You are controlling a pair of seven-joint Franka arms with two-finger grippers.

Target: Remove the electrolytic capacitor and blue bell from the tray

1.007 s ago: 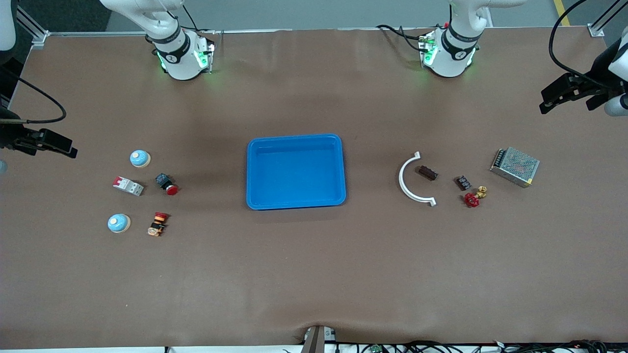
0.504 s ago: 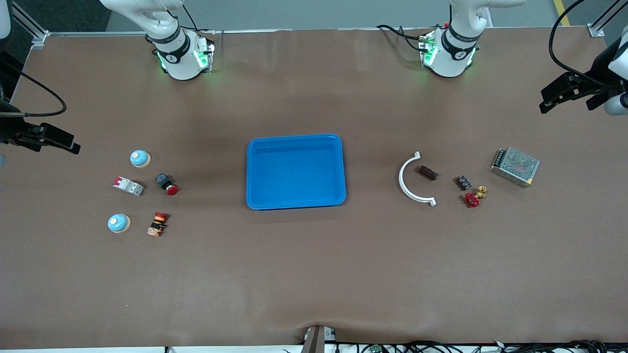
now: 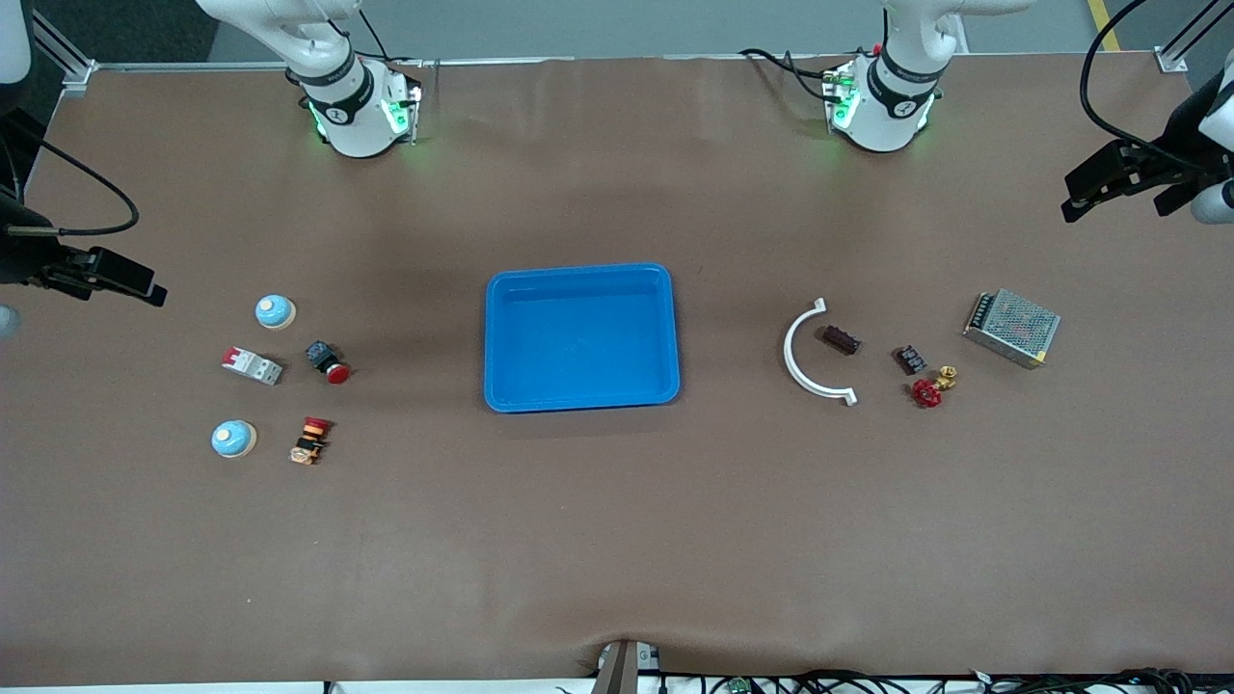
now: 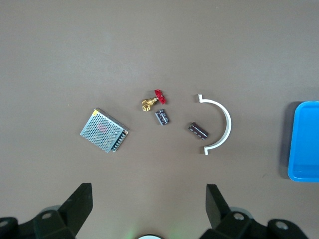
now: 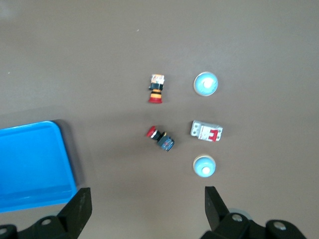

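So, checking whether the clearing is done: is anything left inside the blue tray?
No, the blue tray shows only its bare floor in the front view.

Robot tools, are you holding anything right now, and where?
Nothing. The left tool and the right tool are open and empty, up over the table's ends.

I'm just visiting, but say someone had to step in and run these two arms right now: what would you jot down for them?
Left gripper: open, empty, up over its end of the table.
Right gripper: open, empty, up over its end.
Tray: mid-table, nothing in it.
Two blue bells sit on the table toward the right arm's end; dark capacitor lies beside the white arc toward the left arm's end.
Done: tray holds neither part. Left: nothing apparent.
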